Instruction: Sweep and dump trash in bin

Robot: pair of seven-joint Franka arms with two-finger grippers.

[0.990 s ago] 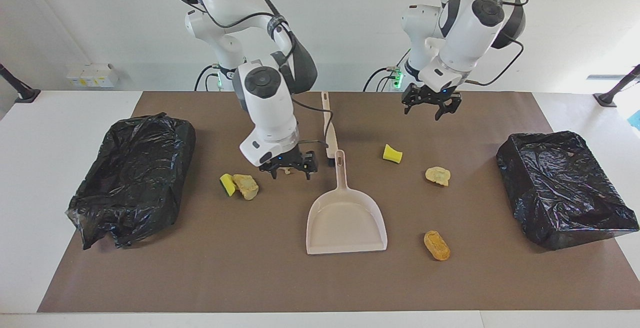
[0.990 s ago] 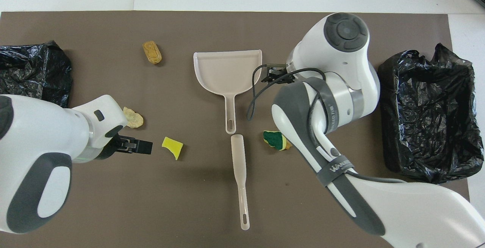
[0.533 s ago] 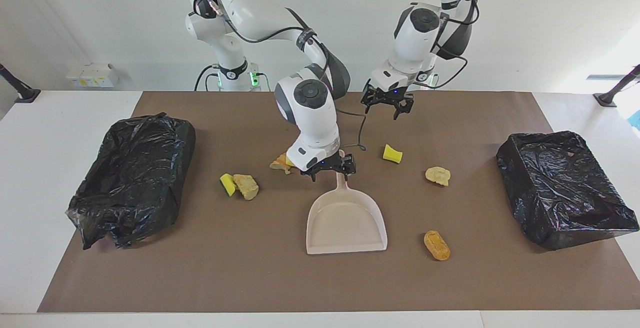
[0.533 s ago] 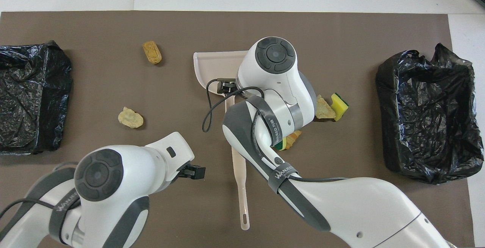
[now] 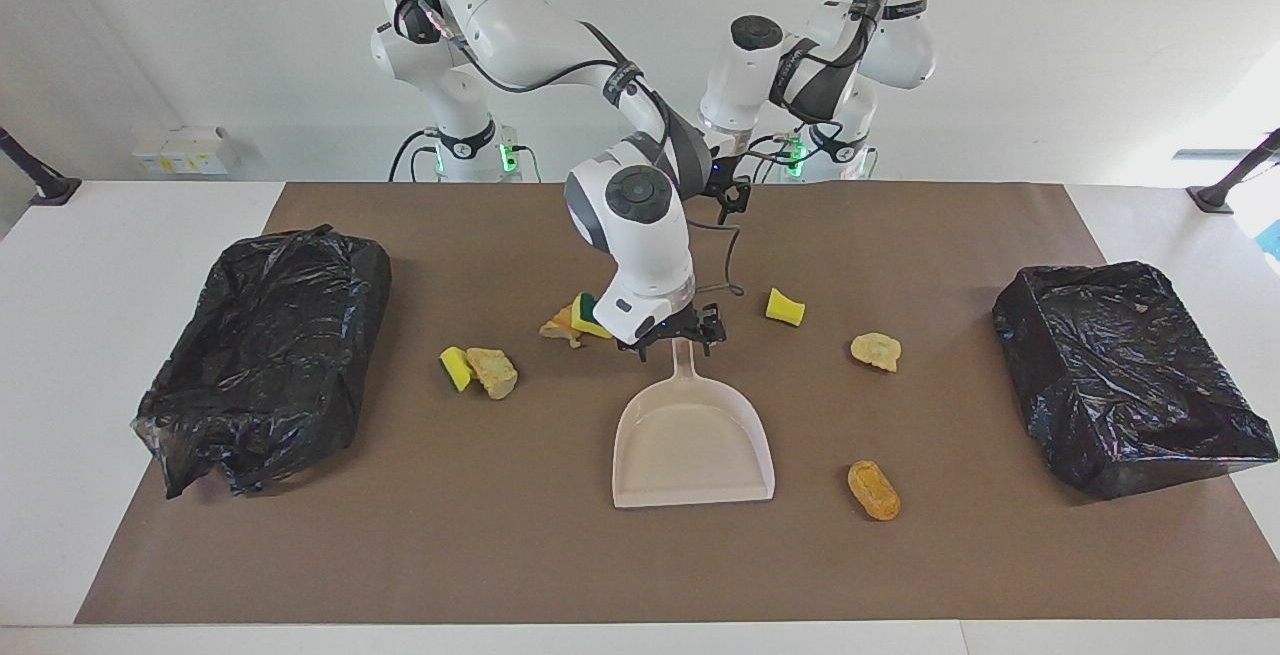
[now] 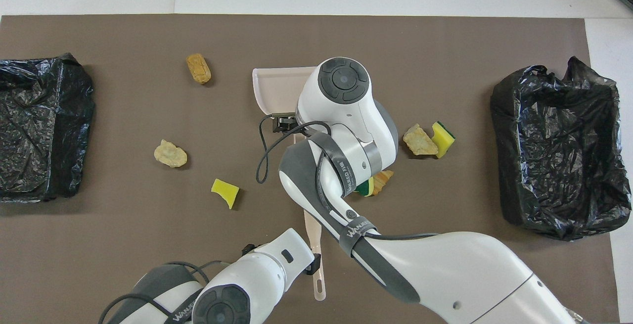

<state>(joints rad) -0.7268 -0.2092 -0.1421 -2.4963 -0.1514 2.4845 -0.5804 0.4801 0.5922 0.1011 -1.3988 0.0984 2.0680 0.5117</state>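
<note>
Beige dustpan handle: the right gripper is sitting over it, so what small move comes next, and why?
Probably lower the right gripper and close it on the beige plastic dustpan's handle. It hangs open over the handle's end, the pan lies flat and unheld, and the sponge scraps are unswept. The left gripper is over the beige brush, not gripping it.

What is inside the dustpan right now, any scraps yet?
Nothing shows in the dustpan: from the facing view its tray is bare. The overhead view has the right arm covering part of it. The right pincer is open over its handle.
</note>
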